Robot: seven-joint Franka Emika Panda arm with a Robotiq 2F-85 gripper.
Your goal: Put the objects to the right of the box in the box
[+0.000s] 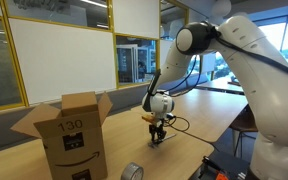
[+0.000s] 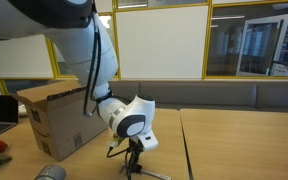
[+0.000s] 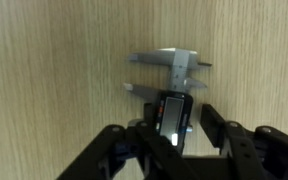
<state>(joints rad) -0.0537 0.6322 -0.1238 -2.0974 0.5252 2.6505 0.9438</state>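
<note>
Gripper [image 3: 172, 128] low over table, jaws straddling caliper [image 3: 174, 90]; can't tell if they pinch it. Pick step, right of box [image 1: 74, 130]. Next: confirm grip, lift clear, carry over the open flaps.

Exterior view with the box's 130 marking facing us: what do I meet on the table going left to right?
cardboard box → grey tape roll → gripper, lowered to the tabletop
</note>
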